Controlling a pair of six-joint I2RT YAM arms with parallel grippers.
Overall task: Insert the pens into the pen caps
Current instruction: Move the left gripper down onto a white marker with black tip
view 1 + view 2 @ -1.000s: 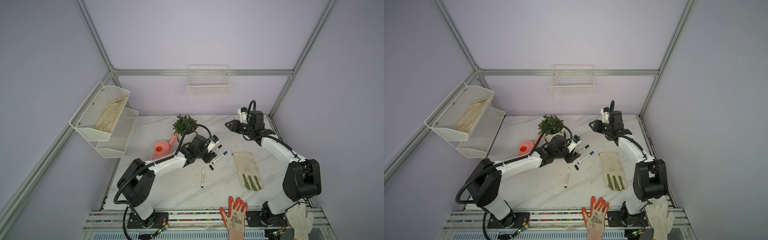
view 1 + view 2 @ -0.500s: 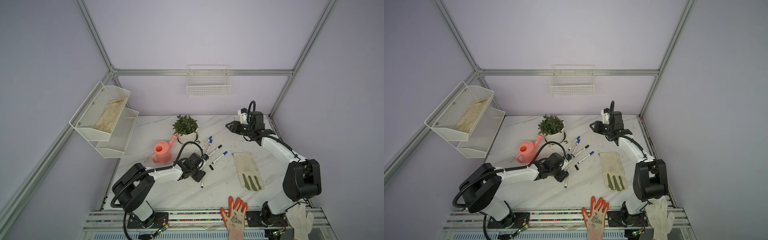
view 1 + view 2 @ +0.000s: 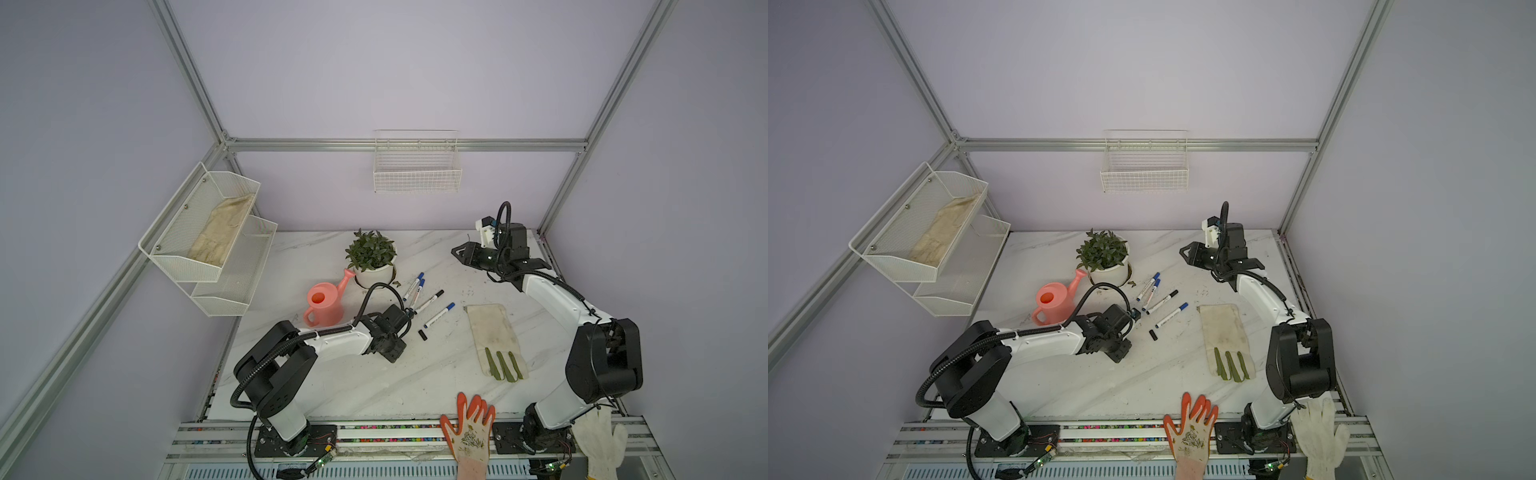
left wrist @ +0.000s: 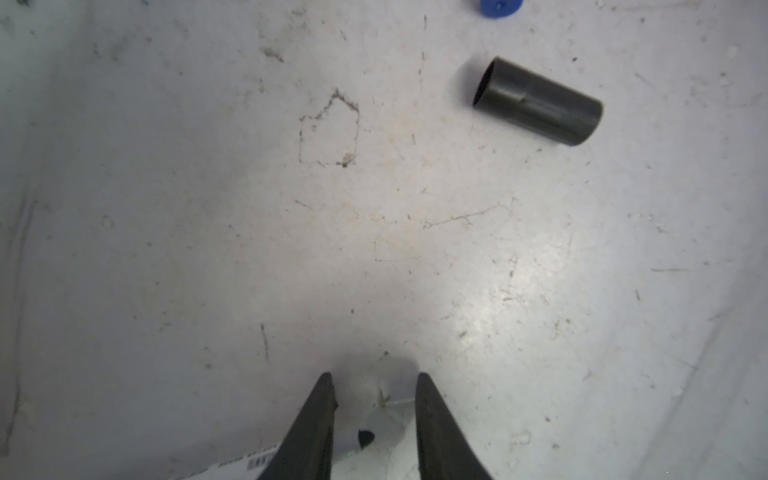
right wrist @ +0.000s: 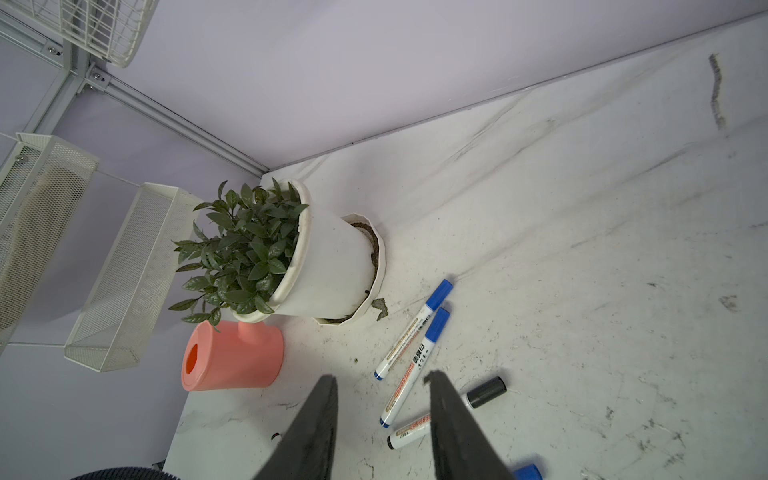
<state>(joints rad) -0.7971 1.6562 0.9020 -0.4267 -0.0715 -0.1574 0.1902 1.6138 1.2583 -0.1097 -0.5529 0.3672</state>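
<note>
The left claw (image 4: 374,376) sits low on the table (image 4: 187,228), its fingers (image 4: 316,424) on both sides of the uncapped pen (image 4: 253,462), near its tip. Whether they already clench it, I cannot tell. Further ahead lies the black cap (image 4: 538,102). I think it is better to clamp the barrel firmly before lifting.

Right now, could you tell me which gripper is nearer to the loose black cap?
Left. The left gripper sits just beside the cap; the right gripper hovers far off, toward the back right.

4 pens (image 3: 1162,302) lie fanned between the plant pot (image 3: 1112,273) and a loose black cap (image 3: 1154,335) near the left pincer (image 3: 1118,356).
</note>
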